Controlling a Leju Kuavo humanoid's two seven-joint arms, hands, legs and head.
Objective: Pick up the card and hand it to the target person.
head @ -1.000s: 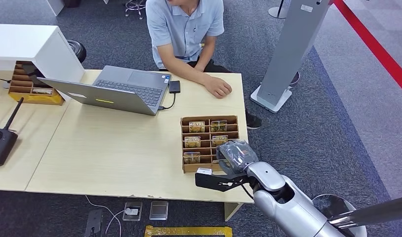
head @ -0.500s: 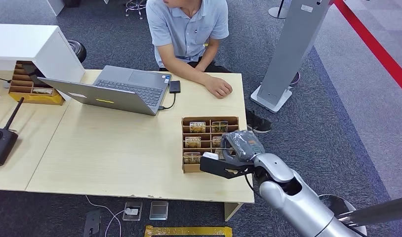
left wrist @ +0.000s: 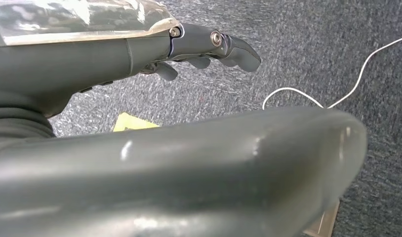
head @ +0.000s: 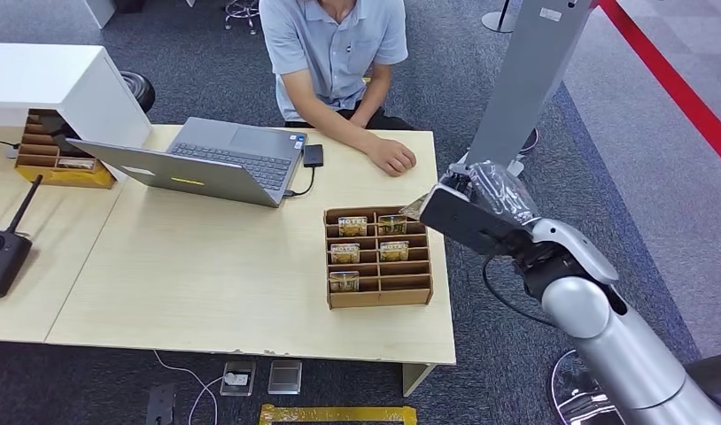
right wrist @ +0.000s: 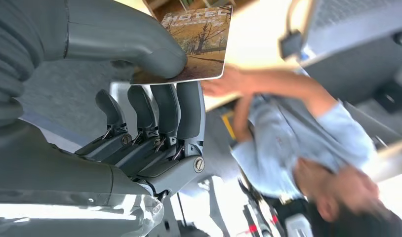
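My right hand (head: 468, 212) is raised above the table's right edge, beyond the brown card box (head: 377, 257). It pinches a hotel card (right wrist: 196, 44) between the thumb (right wrist: 125, 44) and the darker fingers (right wrist: 189, 111); a corner of the card (head: 414, 209) pokes out in the head view. The person (head: 335, 53) in a light blue shirt sits across the table, one hand (head: 394, 159) resting on the tabletop just beyond my right hand. My left hand (left wrist: 204, 47) hangs over grey carpet, its fingers loosely curled with nothing in them.
The card box holds several more cards (head: 352, 227). An open laptop (head: 211, 161) and a small black adapter (head: 313, 156) lie in front of the person. A grey kiosk stand (head: 516, 88) rises right of the table. A black radio unit (head: 3, 257) sits at the left.
My right hand has lifted from the near end of the card box and swung up and away toward the person, carrying the card. The person has barely moved.
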